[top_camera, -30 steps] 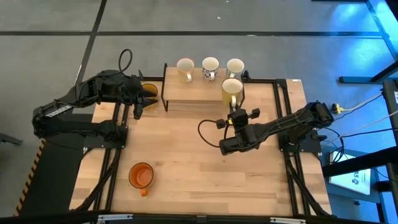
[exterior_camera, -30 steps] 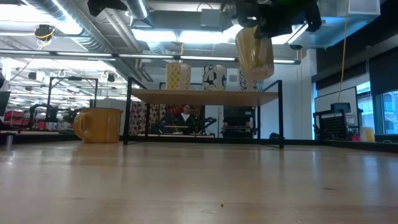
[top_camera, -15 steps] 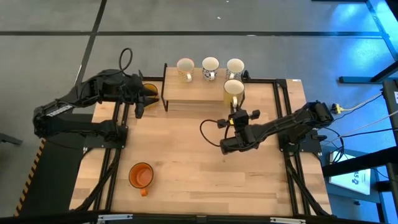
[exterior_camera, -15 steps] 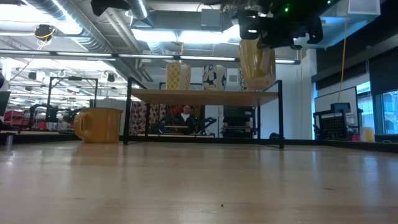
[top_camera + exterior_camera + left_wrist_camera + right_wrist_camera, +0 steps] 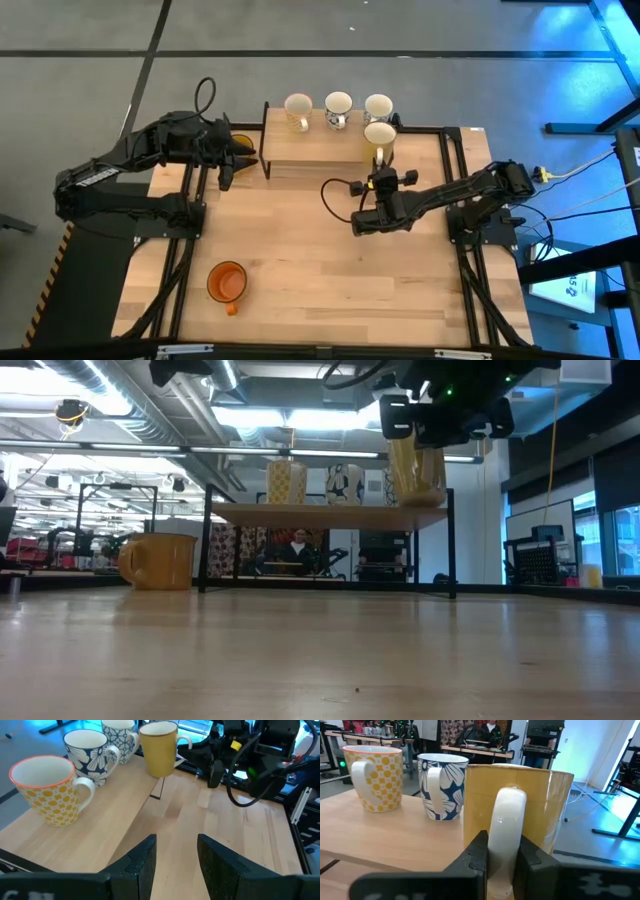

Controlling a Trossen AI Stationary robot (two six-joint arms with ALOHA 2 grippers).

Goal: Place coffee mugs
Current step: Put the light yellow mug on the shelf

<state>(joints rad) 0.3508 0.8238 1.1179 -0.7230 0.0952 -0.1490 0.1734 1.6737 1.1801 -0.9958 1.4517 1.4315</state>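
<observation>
1. Yellow-sided, white inside and on the handle, the mug [image 5: 379, 137] I am carrying sits in my right end effector [image 5: 380, 176], whose fingers are clamped on the handle. It hangs at the right end of the wooden rack [image 5: 310, 150], apparently just above the shelf or barely touching it; I cannot tell which.

2. My left end effector [image 5: 175, 862] waits with fingers apart at the rack's left end, holding nothing.

3. My judgement of the risks:
   - Letting go while the base is not flat on the shelf could tip the mug, since I hold it only by the handle.
   - It stands near the shelf's right end, so a small drift that way could drop it off the rack.
   - The blue patterned mug [image 5: 377, 107] is just behind it; pushing further in could knock that one.

4. Count: six mugs. Three already on the rack: yellow dotted mug [image 5: 298, 107], dark floral mug [image 5: 338, 104], and the blue patterned one. One held. An amber mug [image 5: 157, 560] stands on the table [image 5: 300, 260] beside the rack's left end, and an orange mug [image 5: 227, 283] sits well apart near the front. One rack, two arms.
</observation>
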